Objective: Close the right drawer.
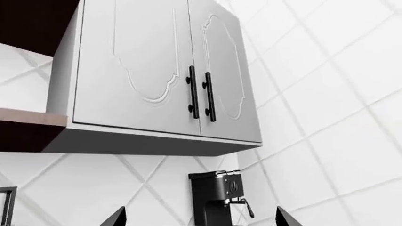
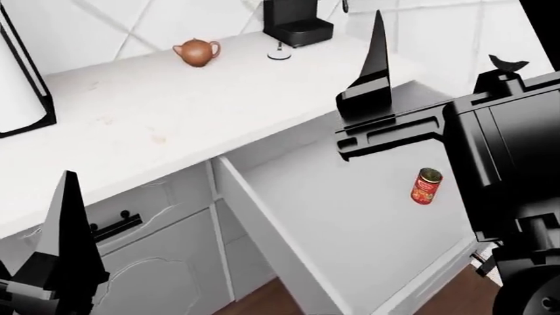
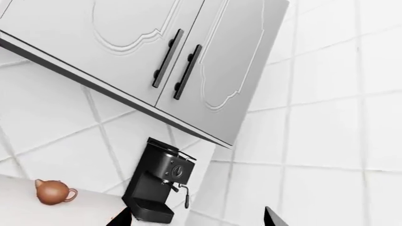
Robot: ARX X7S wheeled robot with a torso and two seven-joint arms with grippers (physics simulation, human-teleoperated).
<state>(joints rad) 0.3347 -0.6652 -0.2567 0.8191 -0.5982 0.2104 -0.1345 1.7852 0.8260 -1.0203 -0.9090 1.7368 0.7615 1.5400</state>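
Observation:
The right drawer point(image 2: 350, 203) stands pulled far out from under the counter, its smooth pale-grey inside showing in the head view; its handle is partly hidden. My right gripper point(image 2: 442, 62) hovers above the drawer's far right side, pointing up toward the wall, and is open with nothing between its fingers. In its wrist view the right gripper point(image 3: 197, 219) shows only two dark tips, wide apart. My left gripper point(image 1: 201, 219) is open too, and one of its fingers point(image 2: 63, 236) rises at the lower left, in front of the left cabinet fronts.
A red can point(image 2: 426, 186) lies inside the drawer. On the white counter point(image 2: 157, 111) stand a brown teapot point(image 2: 196, 51) and a black coffee machine point(image 2: 293, 23). A left drawer front with black handle point(image 2: 114, 226) is shut. A grey wall cabinet point(image 1: 157, 70) hangs above.

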